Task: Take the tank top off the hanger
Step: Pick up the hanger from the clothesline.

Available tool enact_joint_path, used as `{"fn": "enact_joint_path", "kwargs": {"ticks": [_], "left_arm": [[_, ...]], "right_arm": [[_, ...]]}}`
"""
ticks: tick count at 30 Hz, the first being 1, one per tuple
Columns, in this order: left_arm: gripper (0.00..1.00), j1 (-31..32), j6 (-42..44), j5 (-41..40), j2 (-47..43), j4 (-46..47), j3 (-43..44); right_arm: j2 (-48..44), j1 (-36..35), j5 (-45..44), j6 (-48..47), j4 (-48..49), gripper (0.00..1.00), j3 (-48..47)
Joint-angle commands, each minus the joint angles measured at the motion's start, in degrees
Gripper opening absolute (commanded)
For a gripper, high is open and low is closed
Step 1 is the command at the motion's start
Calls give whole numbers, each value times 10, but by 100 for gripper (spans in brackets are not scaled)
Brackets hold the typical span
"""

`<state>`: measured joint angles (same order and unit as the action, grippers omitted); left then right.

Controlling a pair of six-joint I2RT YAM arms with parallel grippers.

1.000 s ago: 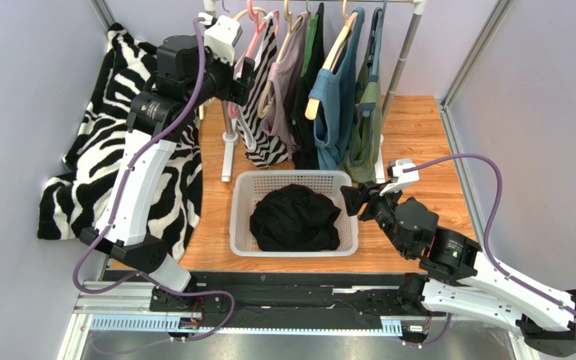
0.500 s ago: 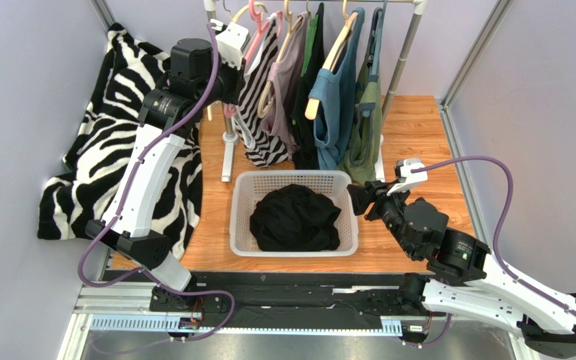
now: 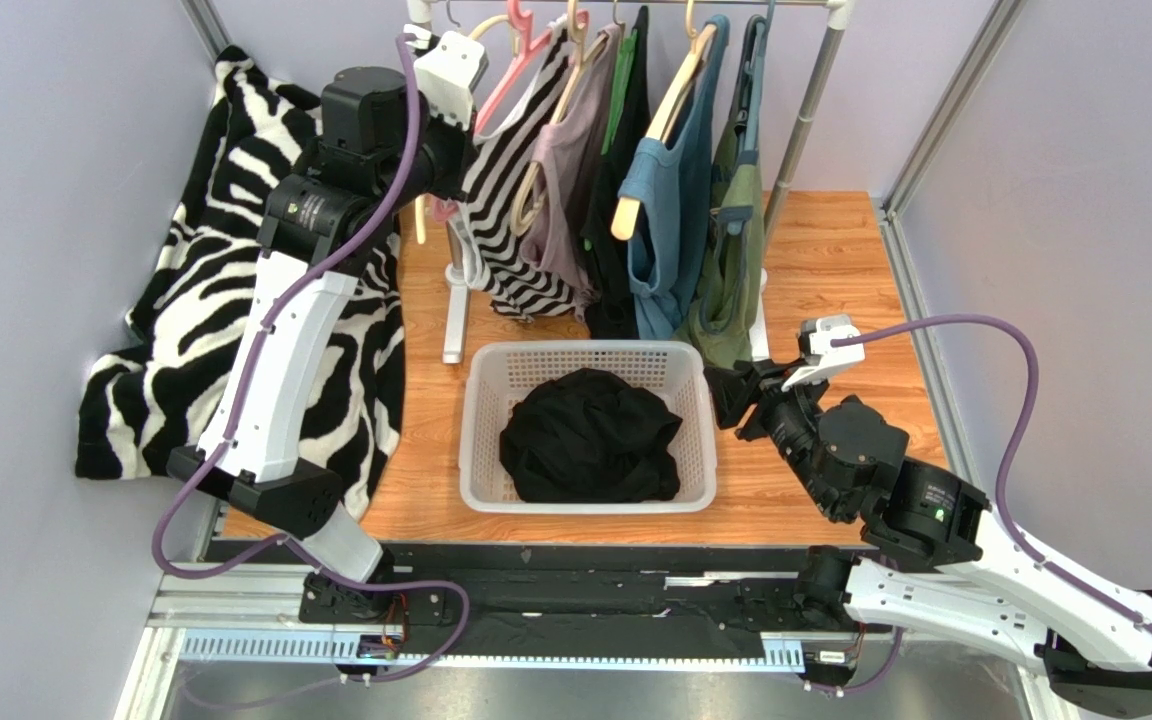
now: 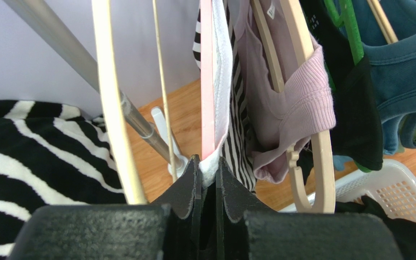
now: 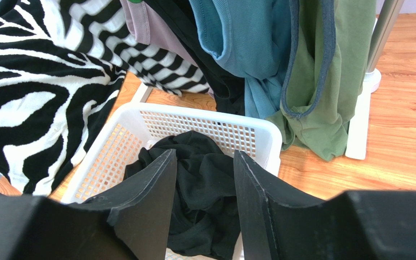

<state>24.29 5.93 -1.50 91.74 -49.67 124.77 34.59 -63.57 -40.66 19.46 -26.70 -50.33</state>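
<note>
Left tool (image 4: 208, 162) tight on tank top (image 4: 236, 135)

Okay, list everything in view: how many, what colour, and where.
table: one, wood
rack: one, silver, back of table
striped tank top: one, black-white, on pink hanger, rack's left end
mauve top, black top, blue top, olive top: one each, hanging rightward
basket: one, white, table centre
black garment: one, inside basket
zebra fabric: one, black-white, draped left of table
left gripper: black, shut on striped tank top's white trim
right gripper: black, open, beside basket's right end
</note>
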Motion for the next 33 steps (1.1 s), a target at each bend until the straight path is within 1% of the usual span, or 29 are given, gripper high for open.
{"fn": "enact_joint_path", "kwargs": {"ticks": [1,6,9,13,18,21,26,33], "left_arm": [[0,1,22,-25,-42,37,58],[0,1,25,-18,-81,41,55],[0,1,20,-12,-118,34,22],[0,2,18,11,-180,26,-56],[0,4,31,41,-249,-4,-87],[0,4,36,54,-271,-21,-74],[0,4,56,95,-285,-28,-21],[0,4,99,135,-326,40,29]], "right_arm": [[-11,-2,-13,-7,3,45,-25],[-9,-2,-10,-2,-4,43,-28],[-14,-2,-11,1,-14,42,-35],[-24,-2,-13,2,-22,41,-38],[-28,-2,-20,-2,-30,41,-45],[-26,-2,-25,-8,-25,41,-46],[-15,-2,-28,-14,-26,41,-57],[-23,-2,-32,-6,-30,41,-45]]}}
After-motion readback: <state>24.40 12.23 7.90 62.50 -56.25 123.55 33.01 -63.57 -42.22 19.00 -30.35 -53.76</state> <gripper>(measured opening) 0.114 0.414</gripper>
